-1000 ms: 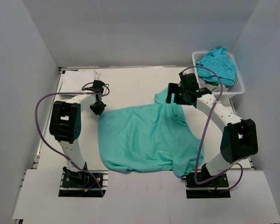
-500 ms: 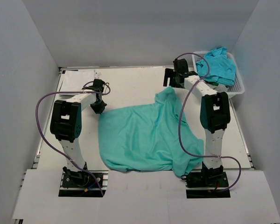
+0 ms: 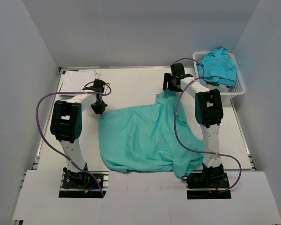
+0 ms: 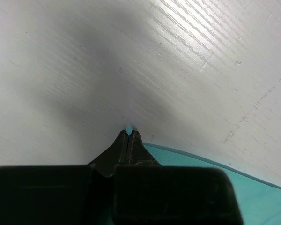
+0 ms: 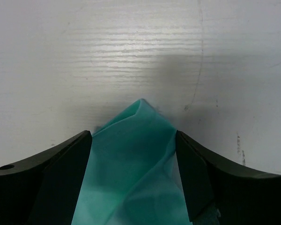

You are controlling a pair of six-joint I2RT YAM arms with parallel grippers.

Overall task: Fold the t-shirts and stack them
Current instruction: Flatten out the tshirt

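A teal t-shirt [image 3: 145,136] lies spread out on the white table. My left gripper [image 3: 99,109] is at the shirt's far left corner. In the left wrist view the gripper [image 4: 129,132] is shut, with a sliver of teal cloth at its tip and the shirt's edge [image 4: 225,180] beside it. My right gripper [image 3: 168,88] is at the shirt's far right corner. In the right wrist view the gripper [image 5: 133,134] is open, and the pointed corner of the shirt [image 5: 131,159] lies between the fingers [image 5: 65,157] on the table.
A white lattice basket [image 3: 238,89] at the back right holds more teal shirts [image 3: 219,65]. A flat white folded cloth [image 3: 77,79] lies at the back left corner. Grey walls close in the table on three sides.
My right arm has stretched out toward the back, bringing the open gripper down to the shirt's right corner on the table. The left arm has not moved.
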